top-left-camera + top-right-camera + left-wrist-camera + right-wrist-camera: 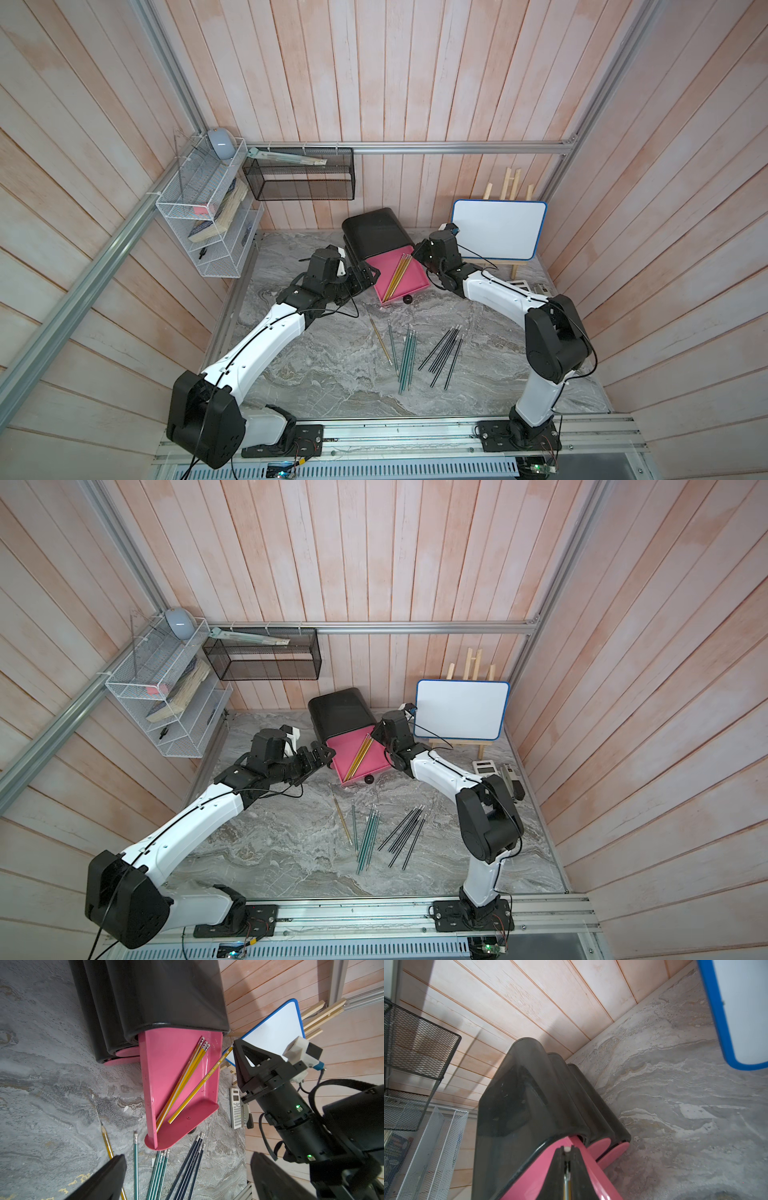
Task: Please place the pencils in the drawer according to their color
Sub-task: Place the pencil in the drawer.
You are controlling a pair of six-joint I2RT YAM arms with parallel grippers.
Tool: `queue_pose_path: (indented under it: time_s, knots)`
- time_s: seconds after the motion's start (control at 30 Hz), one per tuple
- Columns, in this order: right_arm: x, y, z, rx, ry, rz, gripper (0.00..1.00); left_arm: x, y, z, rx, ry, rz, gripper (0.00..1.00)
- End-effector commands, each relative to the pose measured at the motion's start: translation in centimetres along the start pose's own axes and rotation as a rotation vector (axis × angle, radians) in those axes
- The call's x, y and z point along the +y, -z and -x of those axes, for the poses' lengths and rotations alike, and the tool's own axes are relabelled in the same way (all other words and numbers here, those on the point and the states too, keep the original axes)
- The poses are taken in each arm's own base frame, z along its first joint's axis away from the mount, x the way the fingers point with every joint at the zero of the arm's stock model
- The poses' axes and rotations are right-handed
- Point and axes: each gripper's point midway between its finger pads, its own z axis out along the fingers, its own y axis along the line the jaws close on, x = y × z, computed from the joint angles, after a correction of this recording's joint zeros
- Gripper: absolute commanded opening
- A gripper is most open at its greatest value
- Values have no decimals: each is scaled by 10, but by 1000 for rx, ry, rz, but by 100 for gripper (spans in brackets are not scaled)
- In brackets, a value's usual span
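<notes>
The black drawer cabinet [372,232] stands at the back with its top pink drawer [415,286] pulled out. Three yellow pencils [187,1076] lie inside it. My right gripper [567,1150] is shut on the eraser end of another yellow pencil [199,1088], which slants down into the drawer over its right wall. My left gripper [187,1178] is open and empty, just left of the drawer [322,754]. On the table lie one yellow pencil [380,338], several teal-green pencils [407,359] and several black pencils [444,353].
A whiteboard on a small easel [498,230] stands right behind the right wrist. A calculator [486,766] lies at the right wall. A black mesh basket [299,174] and a white wire shelf [208,208] hang at the back left. The drawer's black knob [408,299] faces the table.
</notes>
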Motion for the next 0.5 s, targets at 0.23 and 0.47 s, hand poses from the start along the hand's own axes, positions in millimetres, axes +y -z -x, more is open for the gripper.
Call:
queue_pose_path:
  time_s: [0.23,0.47]
  knots:
    - [25,-2,-25,54,42,44,0,-10,7,6,-38,-19,-33,100]
    - [36,8,-24,66,62,58,38,-8,11,5,-45,-31,-30,100]
